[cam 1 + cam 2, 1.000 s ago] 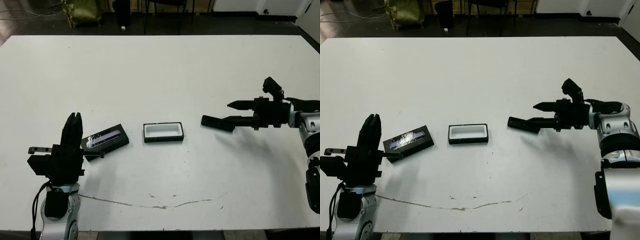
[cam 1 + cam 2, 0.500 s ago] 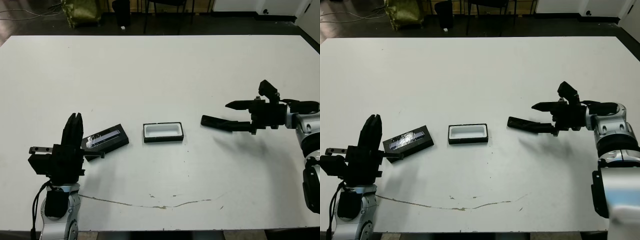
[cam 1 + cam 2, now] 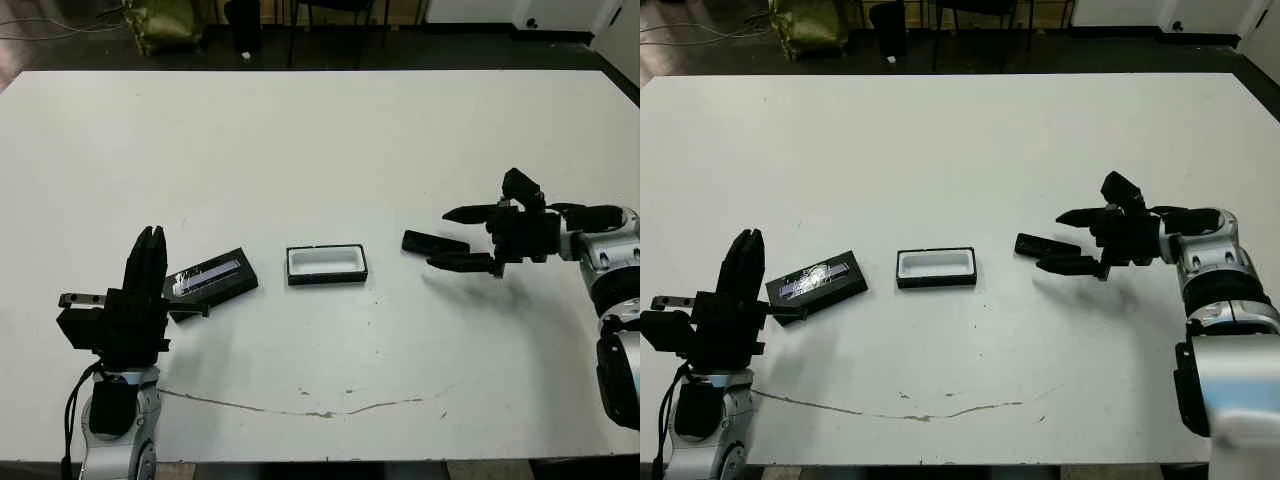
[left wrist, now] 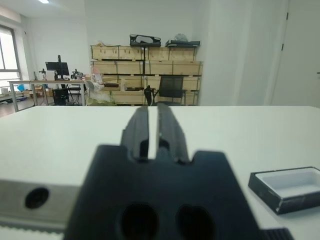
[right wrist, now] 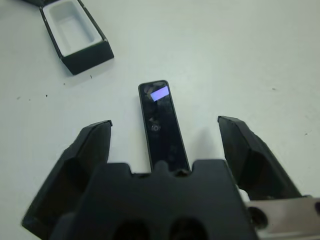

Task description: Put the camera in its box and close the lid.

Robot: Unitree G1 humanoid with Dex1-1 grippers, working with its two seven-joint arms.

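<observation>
The camera [image 5: 161, 124] lies flat on the desk [image 3: 330, 140], right of the box [image 3: 326, 264], between the right gripper's [image 5: 165, 137] wide-open jaws. Lower squarely, then close across its narrow sides. The left gripper's [image 4: 154, 131] jaws are closed, empty.

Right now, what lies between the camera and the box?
Nothing: bare white table separates the camera from the box, as the left eye view shows.
</observation>
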